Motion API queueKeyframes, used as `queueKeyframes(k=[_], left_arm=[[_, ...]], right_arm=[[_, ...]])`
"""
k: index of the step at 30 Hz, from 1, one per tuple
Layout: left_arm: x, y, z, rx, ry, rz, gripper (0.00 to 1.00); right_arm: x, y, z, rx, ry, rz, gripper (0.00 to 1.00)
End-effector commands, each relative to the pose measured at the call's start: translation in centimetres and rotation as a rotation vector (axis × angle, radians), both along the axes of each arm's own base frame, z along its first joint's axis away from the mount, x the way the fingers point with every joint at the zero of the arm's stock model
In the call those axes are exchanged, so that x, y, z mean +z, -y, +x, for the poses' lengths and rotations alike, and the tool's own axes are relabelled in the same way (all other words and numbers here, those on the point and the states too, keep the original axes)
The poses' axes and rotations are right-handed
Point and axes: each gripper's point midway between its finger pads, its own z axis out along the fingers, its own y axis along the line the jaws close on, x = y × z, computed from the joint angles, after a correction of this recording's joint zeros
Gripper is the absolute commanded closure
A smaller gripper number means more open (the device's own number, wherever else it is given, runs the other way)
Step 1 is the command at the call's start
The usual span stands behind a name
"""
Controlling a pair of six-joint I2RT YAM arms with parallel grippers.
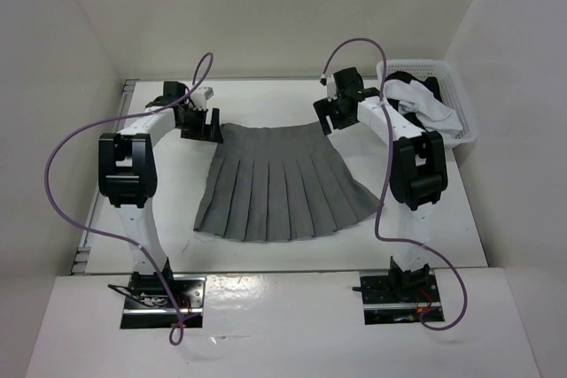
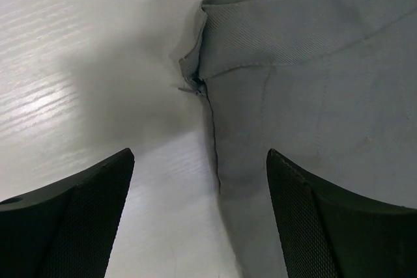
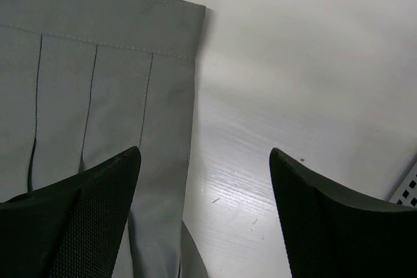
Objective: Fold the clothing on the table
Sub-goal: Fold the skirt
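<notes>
The clothing, a grey pleated skirt (image 1: 283,183), lies flat on the white table (image 1: 177,210), waistband at the far side and hem fanned toward the arm bases. My left gripper (image 1: 205,127) is at the waistband's left corner. In the left wrist view it (image 2: 201,154) stands open, the skirt's (image 2: 306,89) side edge running between the fingers (image 2: 78,219). My right gripper (image 1: 328,118) is at the waistband's right corner. The right wrist view shows it (image 3: 205,151) open too, one finger (image 3: 85,213) over the skirt (image 3: 98,76), the other over bare table (image 3: 313,63).
A white lattice basket (image 1: 456,95) holding a white-and-black garment (image 1: 416,99) stands at the back right, close to the right arm; its corner (image 3: 408,190) shows in the right wrist view. Purple cables loop over both arms. White walls close in the table.
</notes>
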Motion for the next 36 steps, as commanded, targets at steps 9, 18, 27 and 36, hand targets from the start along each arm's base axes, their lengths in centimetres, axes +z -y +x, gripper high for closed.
queueKeyframes(k=[9, 18, 27, 36], left_arm=[[-0.2, 1.4, 5.4, -0.092, 0.084, -0.023, 0.18], [-0.8, 2.5, 6.1, -0.146, 0.064, -0.047, 0.24], [-2.8, 3.8, 4.1, -0.188, 0.006, -0.042, 0.33], [-2.9, 3.8, 4.5, -0.195, 0.02, -0.037, 0.59]], right_arm=[[0.7, 0.1, 4.0, -0.002, 0.049, 0.085, 0.16], [-0.1, 0.6, 3.9, -0.011, 0.032, 0.081, 0.16], [-1.0, 0.7, 3.1, -0.007, 0.008, 0.084, 0.17], [-0.7, -0.9, 4.2, 0.027, 0.013, 0.148, 0.18]])
